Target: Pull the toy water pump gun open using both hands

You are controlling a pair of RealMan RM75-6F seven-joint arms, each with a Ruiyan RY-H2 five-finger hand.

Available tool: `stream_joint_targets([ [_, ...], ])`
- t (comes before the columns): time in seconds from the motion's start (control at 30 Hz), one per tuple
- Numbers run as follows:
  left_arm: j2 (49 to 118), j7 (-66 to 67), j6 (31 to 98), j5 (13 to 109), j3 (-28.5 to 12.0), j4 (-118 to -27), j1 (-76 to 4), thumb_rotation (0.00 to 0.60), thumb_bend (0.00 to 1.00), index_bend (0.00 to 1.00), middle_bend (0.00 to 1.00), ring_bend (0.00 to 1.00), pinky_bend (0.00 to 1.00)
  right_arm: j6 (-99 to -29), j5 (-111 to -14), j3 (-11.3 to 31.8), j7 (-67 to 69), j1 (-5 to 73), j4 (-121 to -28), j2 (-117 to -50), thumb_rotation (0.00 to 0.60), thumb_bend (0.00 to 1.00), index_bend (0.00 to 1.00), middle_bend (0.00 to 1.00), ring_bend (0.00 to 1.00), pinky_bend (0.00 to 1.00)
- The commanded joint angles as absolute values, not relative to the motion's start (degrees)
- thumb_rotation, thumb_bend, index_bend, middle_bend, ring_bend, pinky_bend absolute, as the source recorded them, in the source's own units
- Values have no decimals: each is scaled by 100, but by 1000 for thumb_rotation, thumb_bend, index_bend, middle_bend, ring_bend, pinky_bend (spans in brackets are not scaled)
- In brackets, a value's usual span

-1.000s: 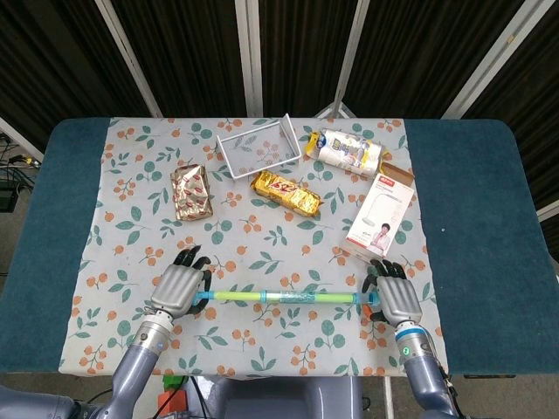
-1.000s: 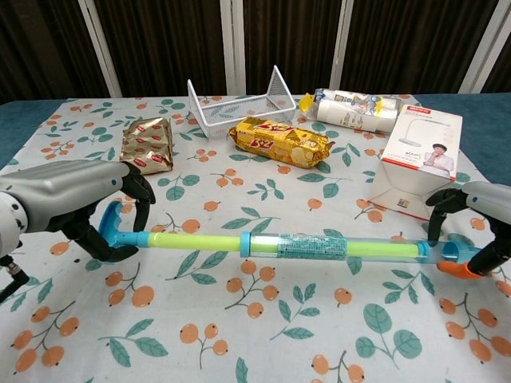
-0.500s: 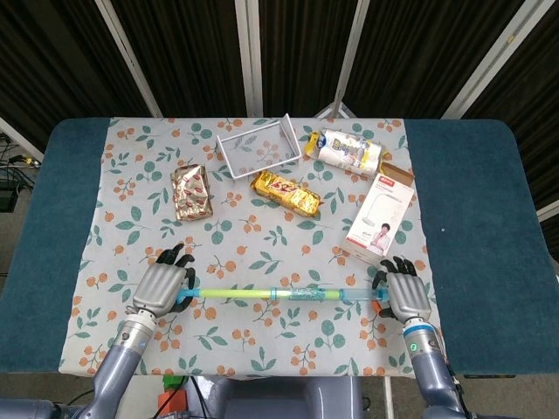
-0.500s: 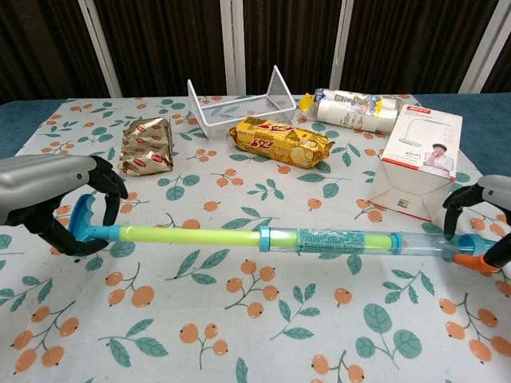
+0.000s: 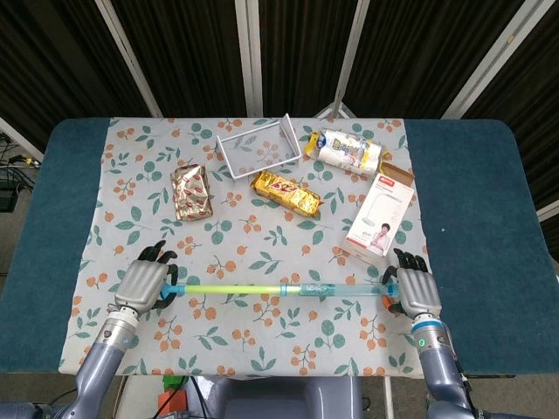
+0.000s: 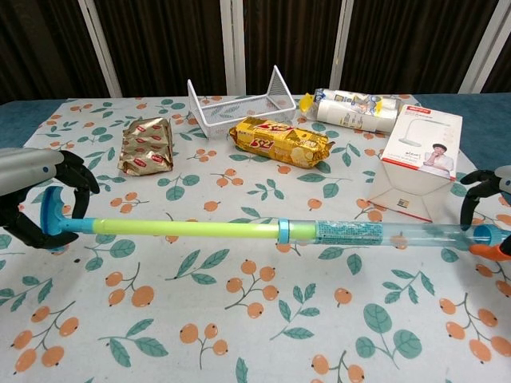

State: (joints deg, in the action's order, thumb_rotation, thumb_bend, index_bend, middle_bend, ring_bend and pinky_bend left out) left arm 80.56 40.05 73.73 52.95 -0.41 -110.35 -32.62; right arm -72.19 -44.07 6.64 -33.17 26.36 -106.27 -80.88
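Head view shows the pump gun (image 5: 279,288) stretched level across the lower middle of the frame, just above the flowered cloth (image 5: 262,227); the left hand (image 5: 141,285) is curled around the blue handle at the lower left, and the right hand (image 5: 417,292) is wrapped around the barrel's blue end at the lower right; both are clamped on the toy.

Chest view makes the state plainer: the yellow-green rod (image 6: 184,229) runs far out of the clear barrel (image 6: 383,234), with a blue collar (image 6: 283,233) where they meet; I judge the pull to be well along, perhaps near its limit. In this view the left hand (image 6: 36,203) hooks the handle at the left edge, and the right hand (image 6: 487,195) is mostly cut off at the right edge, so how firmly it holds I cannot tell.

Risks from here, as I judge them: pulling further could draw the rod right out of the barrel, since little overlap seems left; an uneven pull could bend the long thin rod or cock it in the collar; the right hand's hold on the short blue end looks slight, and a slip would drop that end onto the cloth; a swing upward in the frame could strike the white box (image 5: 381,214), which stands near the right hand; the snack packs (image 5: 286,194) and wire tray (image 5: 259,147) lie well apart, higher up.
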Motion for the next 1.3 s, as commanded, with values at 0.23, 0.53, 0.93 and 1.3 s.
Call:
stream_joint_targets([
  [0.23, 7913, 3855, 7305, 5326, -58, -10948, -3178, 600, 525, 689, 209, 25, 121, -7224, -4294, 715, -3322, 2650, -10570, -8011, 600, 374, 624, 81, 0, 0],
  [0.53, 7776, 3680, 7227, 5363, -29, -10823, -3069, 600, 526, 689, 209, 25, 121, -7202, -4191, 760, -3302, 2658, -10487, -7905, 600, 374, 625, 81, 0, 0],
  [0.93, 7577, 3473, 7143, 5442, -5, -10713, -2931, 600, 526, 689, 209, 25, 121, -7198, -4135, 786, -3311, 2677, -10486, -7785, 600, 374, 625, 81, 0, 0],
  [1.3, 7471, 3366, 7065, 5481, -44, -10637, -2865, 600, 526, 683, 205, 25, 121, -7214, -4129, 753, -3339, 2680, -10469, -7766, 600, 374, 624, 81, 0, 0],
])
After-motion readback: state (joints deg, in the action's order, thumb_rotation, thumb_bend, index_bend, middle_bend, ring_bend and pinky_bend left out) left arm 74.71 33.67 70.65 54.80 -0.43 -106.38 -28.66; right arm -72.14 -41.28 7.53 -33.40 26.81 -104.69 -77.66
